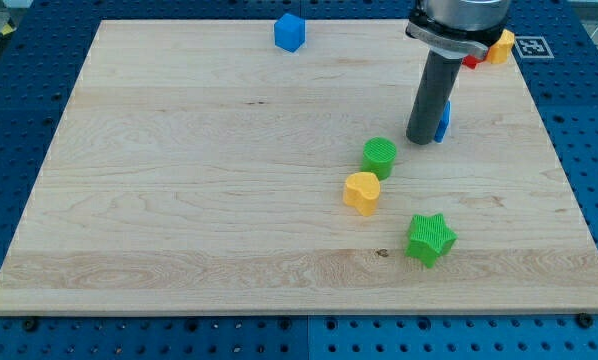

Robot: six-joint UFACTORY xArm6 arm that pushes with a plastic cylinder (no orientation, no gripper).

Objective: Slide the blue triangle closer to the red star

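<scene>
Board (179, 200): one pale wooden table top on a blue perforated bench; it bears every block listed below; no bin, tray or other container stands on it.
Rod: one dark upright rod under a grey collar, in the upper right of the board; it has no pincer, so nothing opens, closes or grips.
My tip (423, 141): resting on the board surface; holds nothing; stands directly against or just in front of the blue triangle, and whether they touch cannot be told.
Green star (431, 238): one; toward the view's bottom from my tip, well apart.
Yellow heart (362, 192): one; below and left of my tip, touching or nearly touching the green cylinder.
Green cylinder (380, 156): one; just left of and slightly below my tip, near it but apart.
Blue cube (290, 32): one; far to the view's upper left of my tip, near the board's top edge.
Orange block (499, 46): one; above and right of my tip at the board's top right corner; shape unclear, partly hidden by the collar.
Blue triangle (444, 120): one; only a sliver shows just right of the rod, immediately beside my tip.
Red star (470, 62): one; a small red scrap under the collar, above and right of my tip, beside the orange block; shape not discernible.
</scene>
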